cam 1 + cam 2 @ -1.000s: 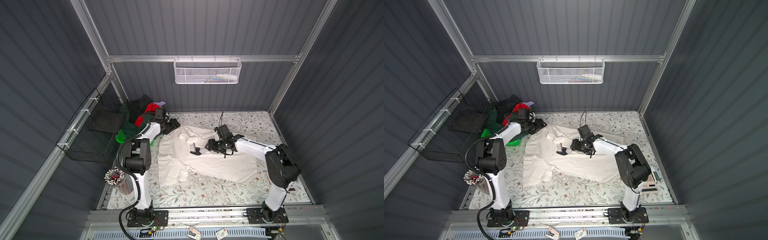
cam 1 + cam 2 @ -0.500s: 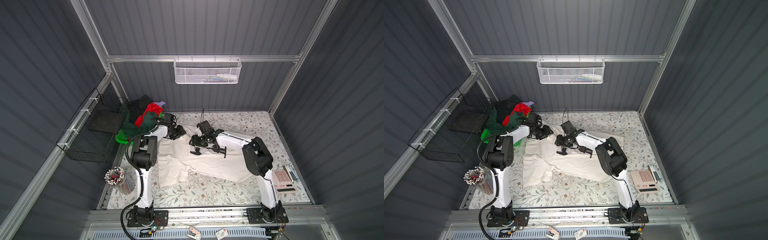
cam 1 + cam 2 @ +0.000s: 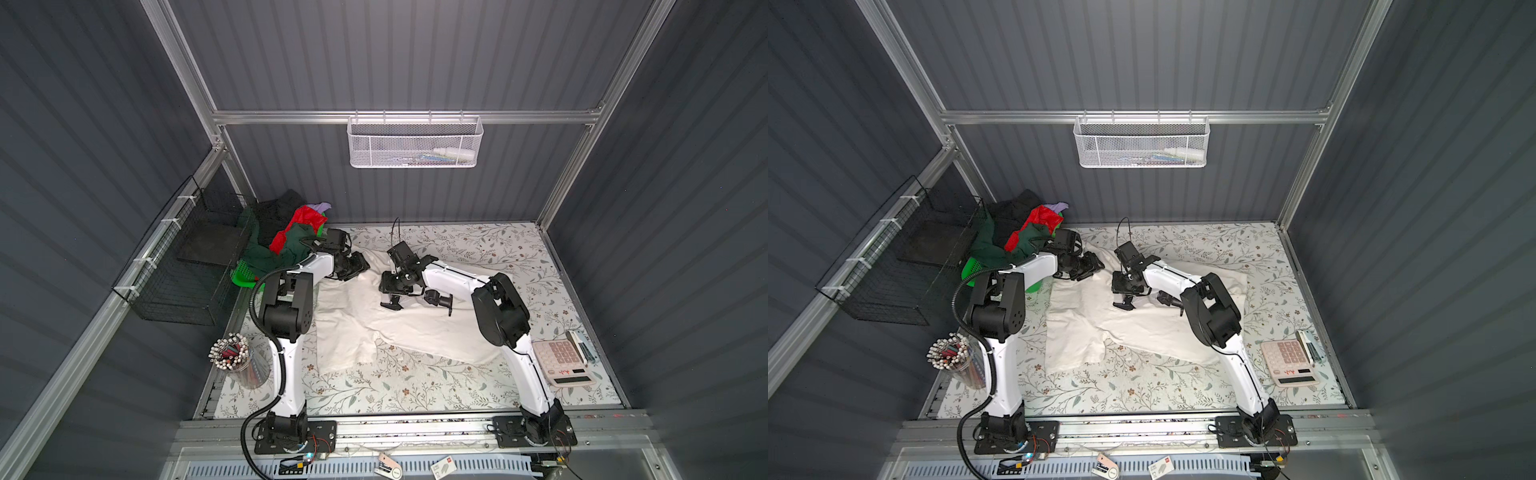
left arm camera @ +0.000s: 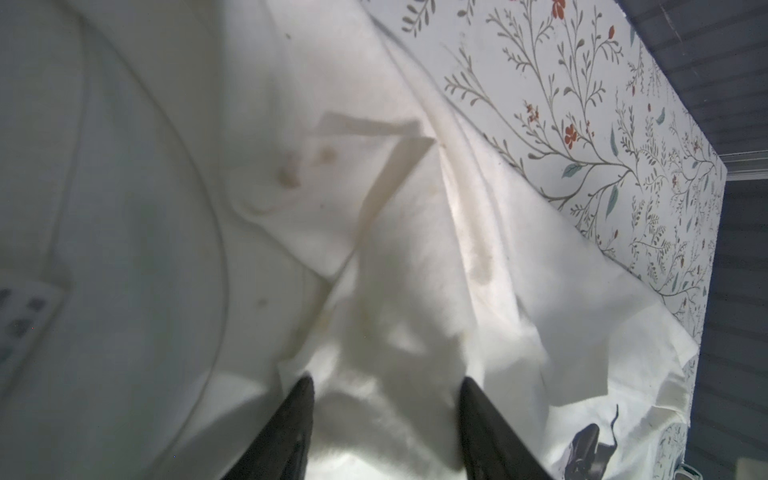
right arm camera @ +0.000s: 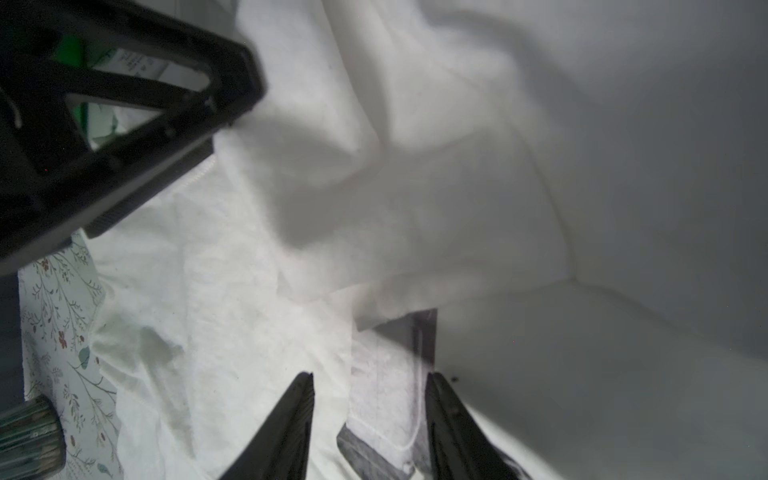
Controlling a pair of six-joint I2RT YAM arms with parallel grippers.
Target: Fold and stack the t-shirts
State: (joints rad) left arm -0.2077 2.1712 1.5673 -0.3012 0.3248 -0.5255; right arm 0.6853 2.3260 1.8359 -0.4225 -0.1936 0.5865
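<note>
A large cream-white t-shirt (image 3: 415,332) (image 3: 1142,328) lies spread and rumpled on the floral table, with a black bit of its print (image 3: 392,305) showing. My left gripper (image 3: 360,266) (image 4: 384,380) is at the shirt's far left corner, open, its fingers straddling a bunched fold. My right gripper (image 3: 390,291) (image 5: 370,376) is close by over the shirt's upper middle, open above a grey patch of print (image 5: 390,399). The left gripper (image 5: 124,104) fills a corner of the right wrist view. Red (image 3: 299,222), dark green (image 3: 274,253), black (image 3: 278,208) and lavender (image 3: 320,206) t-shirts are heaped at the back left.
The heap sits in a green plastic basket (image 3: 241,276). A black wire basket (image 3: 187,270) hangs on the left wall and a white mesh one (image 3: 413,143) on the back rail. A pen cup (image 3: 232,357) stands front left, a calculator (image 3: 563,363) front right.
My right arm has swung left across the shirt to end up near the left gripper. The left gripper has come off the heap's edge onto the shirt's far corner.
</note>
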